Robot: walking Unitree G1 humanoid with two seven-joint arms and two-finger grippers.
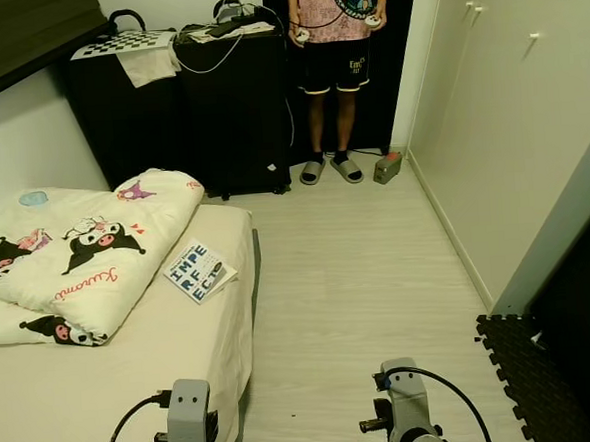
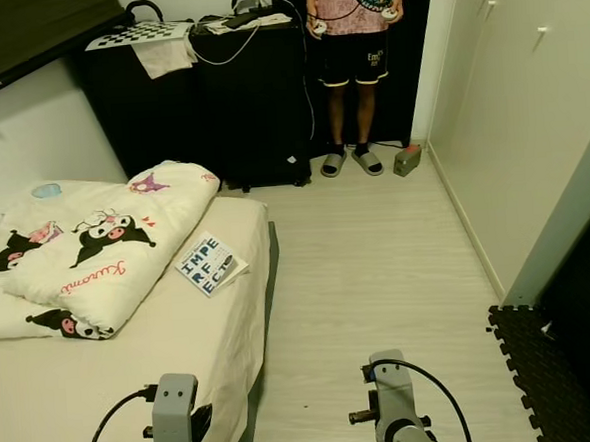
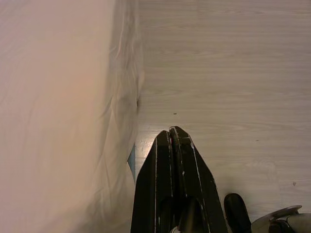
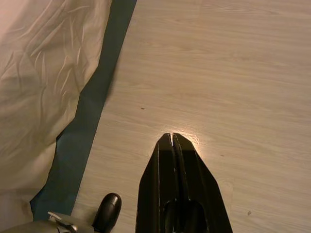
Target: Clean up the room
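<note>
A book (image 1: 199, 270) with blue lettering lies on the bed (image 1: 105, 393) near its right edge. A folded cream blanket (image 1: 86, 249) with black cartoon figures is bunched on the bed to the left of the book. My left gripper (image 3: 170, 132) hangs low beside the bed's side, shut, with nothing between its fingers. Over bare wood floor my right gripper (image 4: 172, 137) points down, shut and holding nothing. Both wrists (image 1: 190, 413) (image 1: 404, 395) show at the bottom edge of the eye views.
A person (image 1: 335, 38) stands at the far end holding controllers, in front of a dark doorway. Two black suitcases (image 1: 233, 105) with cables and a checkerboard sheet on top stand against the wall. White wardrobe doors (image 1: 529, 116) line the right. A black foam mat (image 1: 535, 377) lies at right front.
</note>
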